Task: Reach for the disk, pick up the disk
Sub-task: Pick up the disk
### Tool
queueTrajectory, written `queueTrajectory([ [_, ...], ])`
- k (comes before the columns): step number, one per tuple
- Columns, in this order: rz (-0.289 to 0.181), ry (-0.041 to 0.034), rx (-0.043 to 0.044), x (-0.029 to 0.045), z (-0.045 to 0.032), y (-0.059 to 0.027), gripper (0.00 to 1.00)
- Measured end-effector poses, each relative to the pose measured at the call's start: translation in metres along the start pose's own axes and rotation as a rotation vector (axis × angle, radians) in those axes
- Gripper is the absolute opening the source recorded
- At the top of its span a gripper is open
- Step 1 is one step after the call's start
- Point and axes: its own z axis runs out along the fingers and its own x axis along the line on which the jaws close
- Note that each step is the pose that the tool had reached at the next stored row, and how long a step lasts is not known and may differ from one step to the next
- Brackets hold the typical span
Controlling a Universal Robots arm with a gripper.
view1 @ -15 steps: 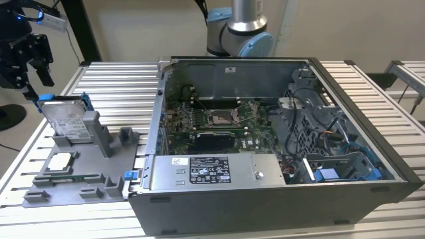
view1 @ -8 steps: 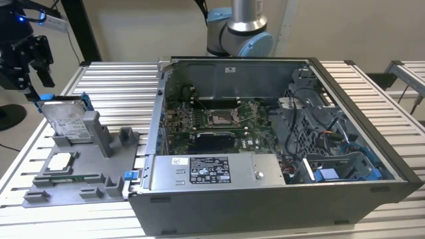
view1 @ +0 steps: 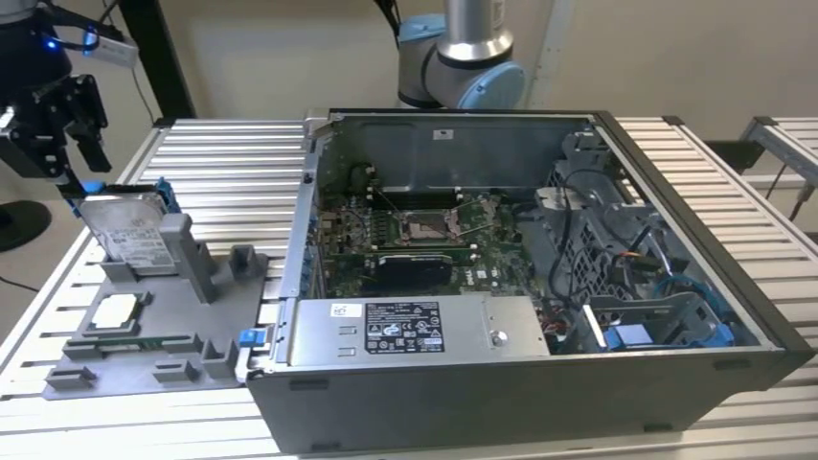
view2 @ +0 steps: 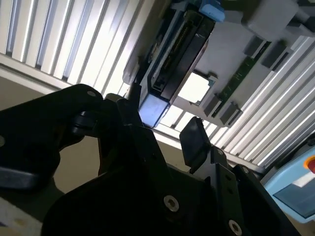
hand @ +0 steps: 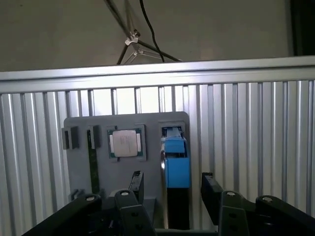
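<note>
The disk (view1: 132,233) is a silver-grey drive with a white label and a blue frame. It stands tilted on edge in a slot of the grey fixture (view1: 192,331) at the exterior view's left. My black gripper (view1: 77,163) hangs just above the disk's upper far corner. In the first wrist view the disk (hand: 176,164) is edge-on, its blue frame uppermost, and my gripper (hand: 172,189) is open with one finger on each side of it, apart from it. The second wrist view has the disk's dark edge (view2: 179,54) beyond my gripper (view2: 162,123).
On the same fixture lie a small square silver chip (view1: 118,309) and a green memory stick (hand: 91,162). An open computer case (view1: 486,149) with a labelled grey box (view1: 409,331) stands beside the fixture on the slatted metal table (view1: 230,163). The arm's base (view1: 461,57) rises behind the case.
</note>
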Motion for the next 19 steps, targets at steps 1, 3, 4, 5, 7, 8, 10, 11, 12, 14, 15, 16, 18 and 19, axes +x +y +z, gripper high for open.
queueTrajectory([
  [1,0.0,0.0,0.0,-0.0011,0.0015,0.0001,1.0],
  [3,-0.001,0.0,0.0,-0.0035,0.0048,0.0001,1.0],
  [4,-0.001,0.0001,-0.0001,-0.0048,0.0062,0.0002,1.0],
  [5,-0.001,0.0,0.0,-0.0059,0.0076,0.0003,1.0],
  [7,-0.001,0.0,0.0001,-0.0076,0.0104,0.0004,1.0],
  [8,-0.001,0.0,0.0,-0.008,0.0117,0.0004,1.0],
  [10,-0.001,0.0001,0.0,-0.0089,0.0143,0.0004,1.0],
  [11,-0.001,0.0,0.0,-0.0093,0.0158,0.0005,1.0],
  [12,-0.001,0.0,-0.0001,-0.0098,0.0173,0.0006,1.0],
  [14,-0.001,0.0,-0.0001,-0.0105,0.0203,0.0011,1.0],
  [15,-0.001,0.0,-0.0001,-0.0107,0.0217,0.0016,1.0],
  [16,-0.001,0.0,-0.0001,-0.0108,0.0232,0.0021,1.0],
  [18,-0.002,0.0,0.0,-0.0109,0.0264,0.0029,1.0],
  [19,-0.003,0.0,0.0,-0.0109,0.0283,0.0032,1.0],
])
